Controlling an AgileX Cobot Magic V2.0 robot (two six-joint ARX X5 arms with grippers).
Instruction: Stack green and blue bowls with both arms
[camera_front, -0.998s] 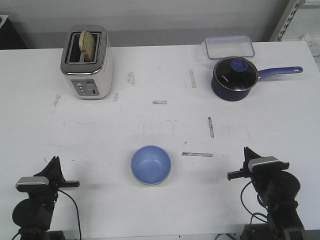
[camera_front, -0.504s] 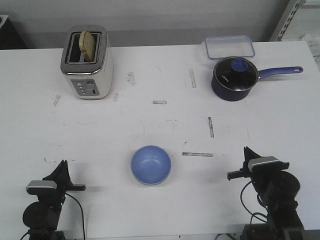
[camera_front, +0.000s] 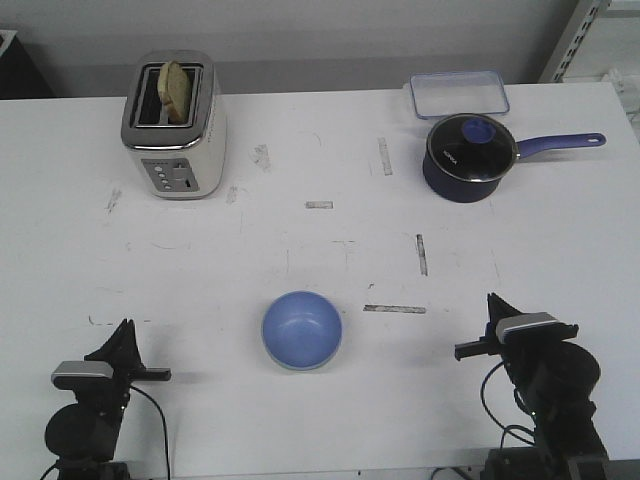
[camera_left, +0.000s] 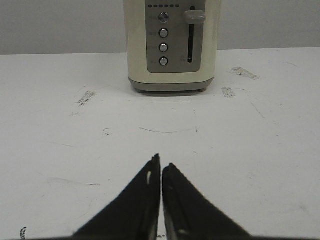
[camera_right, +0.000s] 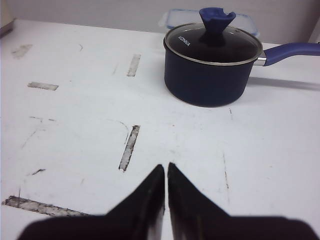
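Toaster (camera_front: 174, 125) holds bread (camera_front: 176, 91); saucepan (camera_front: 470, 157) lidded.

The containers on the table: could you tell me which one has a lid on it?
The dark navy saucepan, at the far right. A glass lid with a blue knob covers it. The blue bowl near the front and the clear rectangular container behind the saucepan are both open.

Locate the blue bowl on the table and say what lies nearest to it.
In the front view, the blue bowl sits upright near the front middle of the table, between the two grippers, with a strip of worn tape just to its right.
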